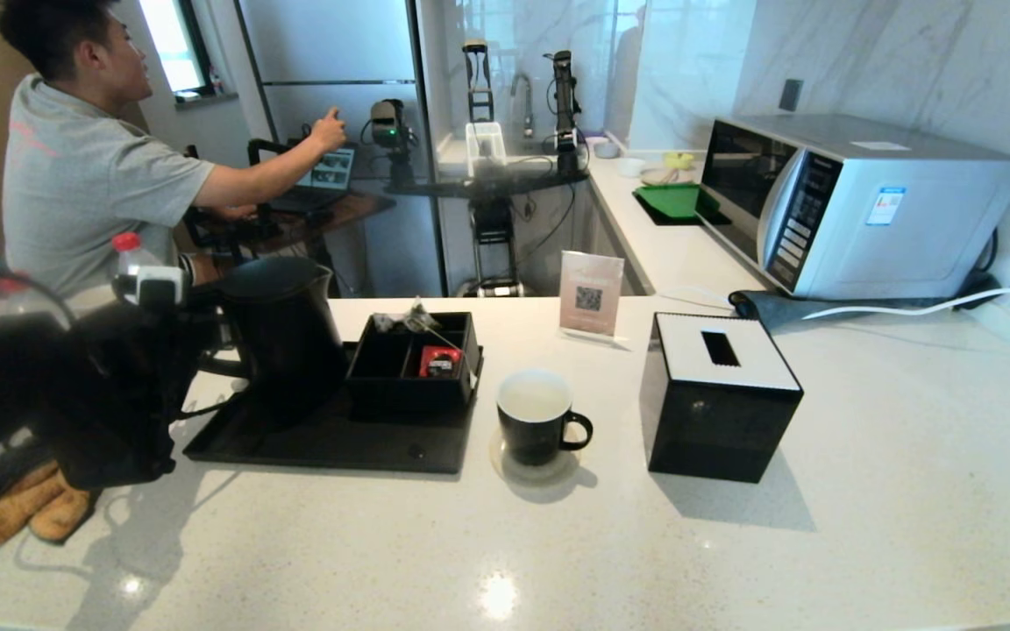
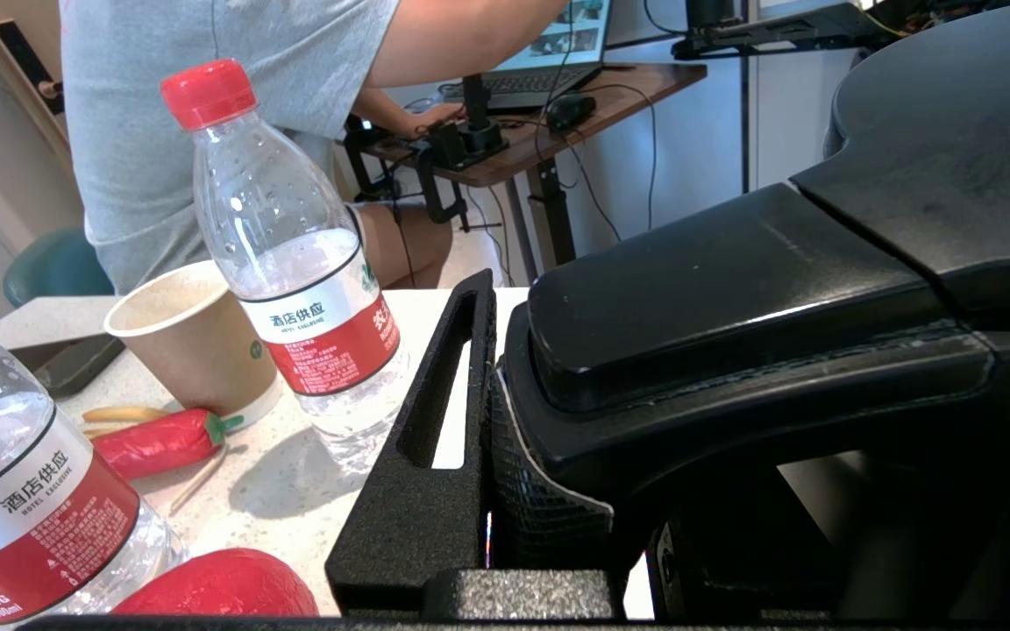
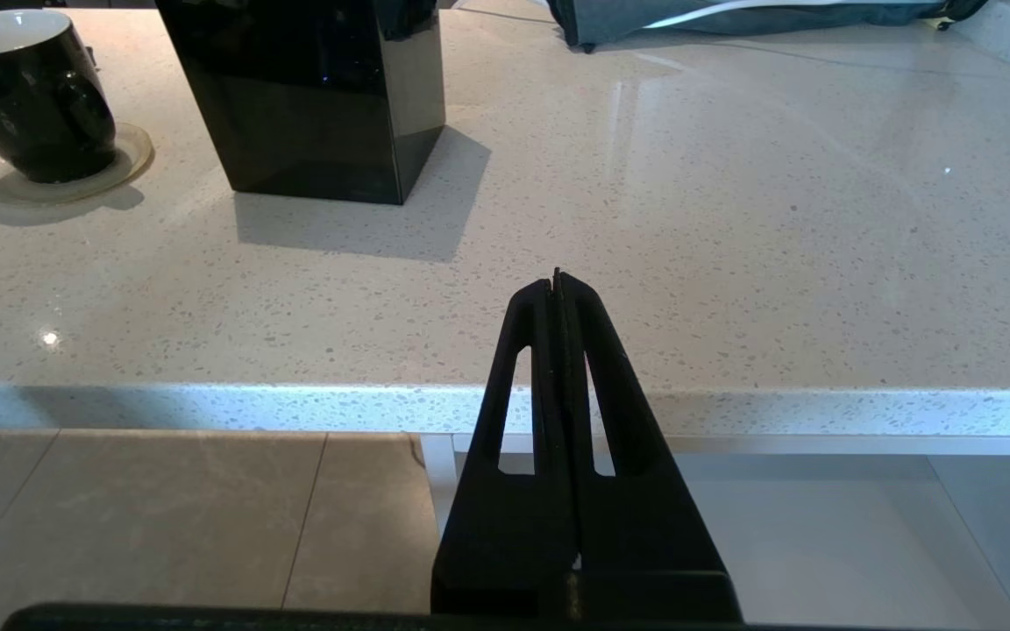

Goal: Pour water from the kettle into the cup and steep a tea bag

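**Left claw clamps the kettle handle**

The left claw (image 2: 505, 421) is clenched on the handle of the kettle (image 1: 281, 329), which stands upright on the black tray (image 1: 330, 443) near the table's left edge. The cup (image 1: 536, 425) sits on a coaster (image 1: 533, 469) just beside the tray's right end, empty inside. The right claw (image 3: 558, 289) hangs off the table's (image 1: 733, 543) near edge, pressed closed and empty.
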